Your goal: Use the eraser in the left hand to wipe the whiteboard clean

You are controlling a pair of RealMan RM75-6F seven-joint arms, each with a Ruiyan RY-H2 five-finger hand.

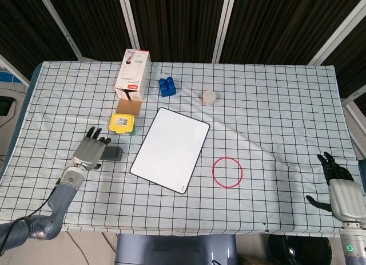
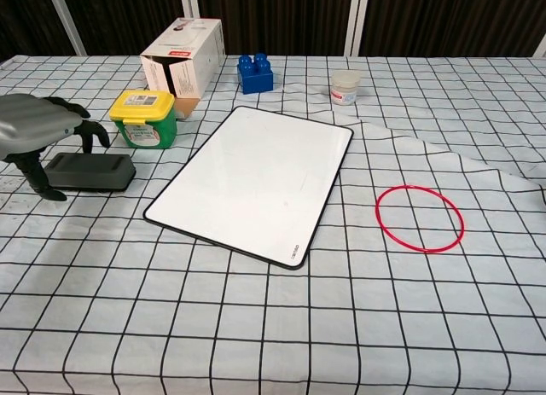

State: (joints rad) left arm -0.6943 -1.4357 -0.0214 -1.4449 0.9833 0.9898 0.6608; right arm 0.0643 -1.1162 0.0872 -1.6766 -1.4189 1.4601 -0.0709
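**Op:** Eraser [image 2: 90, 171] first. Where is it, and does the left hand [image 2: 34, 132] have it?

**Tech:** It lies flat on the checked cloth, at about nine o'clock from the whiteboard [image 2: 252, 183] and just beside the board's left edge without touching it. The left hand arches over its outer end, fingers spread open and the thumb reaching to the cloth. Whether anything actually pinches the block, I cannot tell; from the head view the hand [image 1: 91, 152] only overlaps its left end.

**Op:** How will it handle?

**Tech:** My guess: light, a stiff dark shell with a soft felt underside, so nothing fragile. It is long and low, so I would take it across the narrow width near the middle, thumb on one long side and fingers on the other. A hold at the end would let it twist while wiping.

**Op:** And the board?

**Tech:** Thin, rigid, smooth. It could slide on the cloth under a firm wipe. No marks show on it that I can make out.

**Op:** Right hand?

**Tech:** The right hand [image 1: 339, 192] is at four o'clock, far from the board, fingers apart, holding nothing.

**Op:** Containers?

**Tech:** The yellow-lidded green tub [image 2: 145, 118] at ten o'clock is closed, contents hidden. The carton [image 2: 182, 55] at eleven lies on its side; its inside is barely visible. The small white jar [image 2: 345, 86] at one o'clock is also capped.
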